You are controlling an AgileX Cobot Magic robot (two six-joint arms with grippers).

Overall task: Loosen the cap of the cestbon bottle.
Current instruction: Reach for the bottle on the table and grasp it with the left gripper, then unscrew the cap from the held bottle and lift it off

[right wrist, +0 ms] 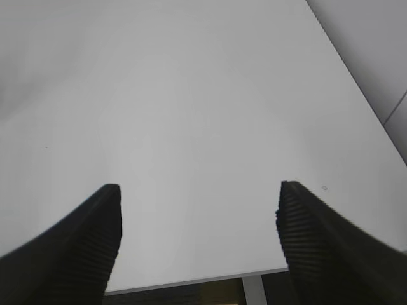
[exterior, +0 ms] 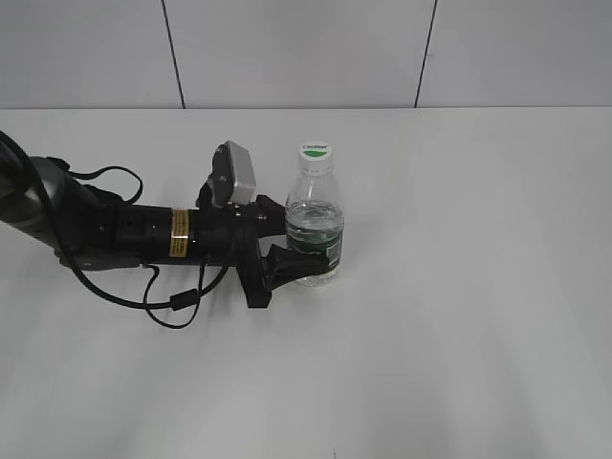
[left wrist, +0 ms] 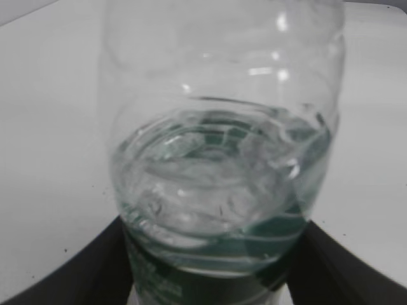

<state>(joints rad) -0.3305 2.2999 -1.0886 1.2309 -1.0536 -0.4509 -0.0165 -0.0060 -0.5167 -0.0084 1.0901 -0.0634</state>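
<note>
Stands upright near the middle of the bench (exterior: 478, 335), somewhat closer to the far edge than to the near one: one cestbon bottle (exterior: 314, 229), small, clear plastic, rounded shoulders, ribbed lower body. Carries a dark green label band low on its body and holds water (left wrist: 216, 184) to about half its height. Wears one cap (exterior: 315, 151), round, white, with a green mark on top, seated on the neck.

Flanked low down, at the label band, by the left gripper (exterior: 308, 241), which comes in level from the left edge. Shows in the left wrist view as two black fingers (left wrist: 82, 273) right at either side of the bottle. Cannot tell whether pressed tight on the plastic or just beside it.

Lies stretched low over the bench behind it: the left arm (exterior: 143, 234), black, tube-shaped, with a yellow band, a grey box-like wrist camera (exterior: 239, 175) on top and one black cable (exterior: 172, 306) looping beneath.

Hangs elsewhere, out of the exterior view: the right gripper (right wrist: 198, 222), spread wide, ribbed black fingers (right wrist: 82, 241) well apart, nothing between them, only smooth white bench below, by one of its edges.

Backs the bench: a pale panelled wall (exterior: 287, 48) with two dark seams.
</note>
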